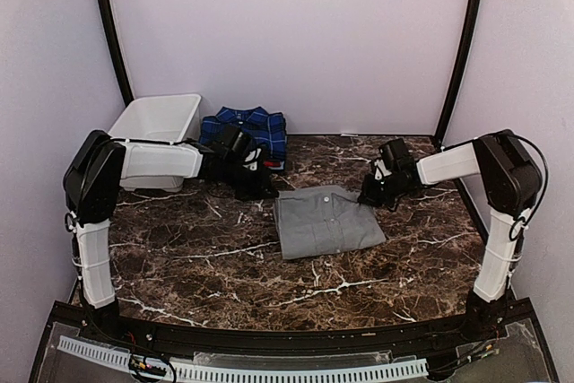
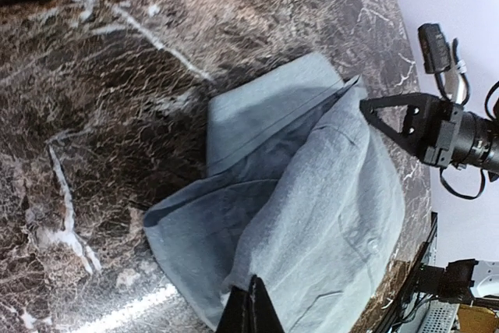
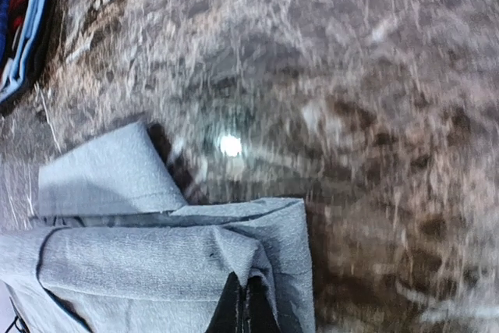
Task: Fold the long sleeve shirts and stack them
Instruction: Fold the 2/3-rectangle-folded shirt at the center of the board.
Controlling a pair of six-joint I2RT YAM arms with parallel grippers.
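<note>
Because the left pincer (image 2: 253,302) and right pincer (image 3: 242,298) each pinch only a thin edge of the grey shirt (image 1: 327,221), an uneven pull could slip it free.

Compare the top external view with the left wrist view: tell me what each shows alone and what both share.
Top external only: the white basket and the plaid shirt. Left wrist only: the close layers of the fold. Both: the grey shirt, the marble table and the right tool, shut at the shirt's corner.
</note>
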